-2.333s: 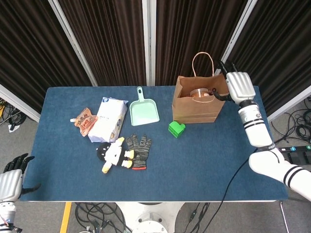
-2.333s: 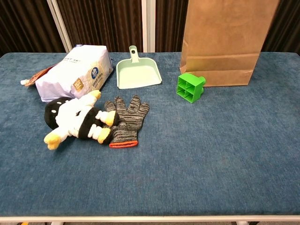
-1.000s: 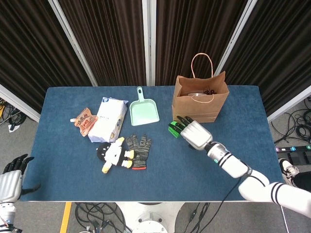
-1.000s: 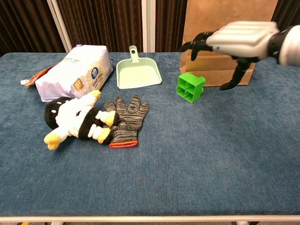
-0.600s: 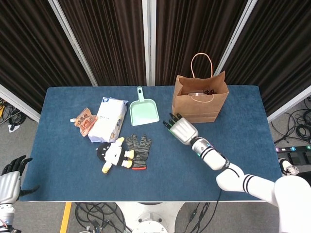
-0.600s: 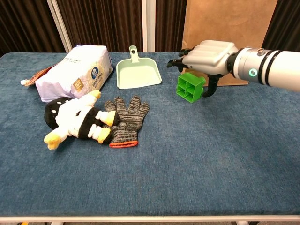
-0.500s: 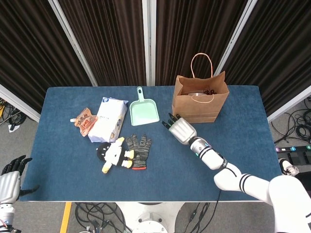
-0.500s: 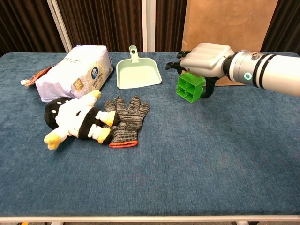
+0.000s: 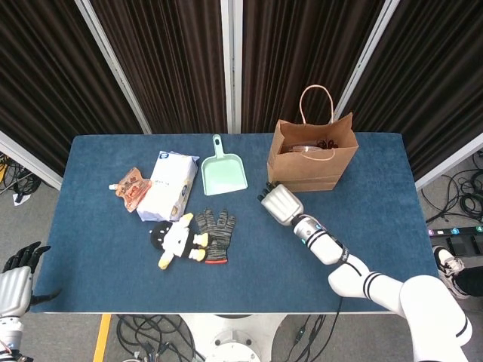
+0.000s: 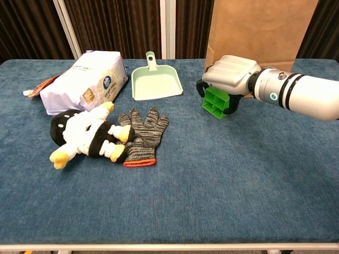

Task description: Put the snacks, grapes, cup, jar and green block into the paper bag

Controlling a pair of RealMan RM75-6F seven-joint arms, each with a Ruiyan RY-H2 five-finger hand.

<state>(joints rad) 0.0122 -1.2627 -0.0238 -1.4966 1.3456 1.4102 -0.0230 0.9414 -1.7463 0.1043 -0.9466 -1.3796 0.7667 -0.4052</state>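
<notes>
The green block point(image 10: 214, 102) lies on the blue table in front of the brown paper bag point(image 9: 309, 164) point(image 10: 259, 37). My right hand point(image 10: 230, 75) point(image 9: 281, 204) sits over the block and grips it, fingers curled down its left side and thumb on its right. In the head view the hand hides the block. A round copper-coloured lid point(image 9: 303, 148) and dark grapes point(image 9: 326, 142) show inside the bag. An orange snack packet point(image 9: 133, 188) point(image 10: 39, 87) lies at the left. My left hand point(image 9: 15, 283) hangs off the table's front left corner, holding nothing.
A white and lavender pack point(image 9: 170, 185) point(image 10: 85, 79) lies beside the snack packet. A mint dustpan point(image 9: 223, 173) point(image 10: 155, 82) sits at the middle back. A plush penguin point(image 9: 175, 240) point(image 10: 85, 135) and a grey glove point(image 9: 217, 232) point(image 10: 142, 136) lie in front.
My right hand came down from the bag's rim to the green block, settled onto it and closed its fingers around it. The left hand has not moved.
</notes>
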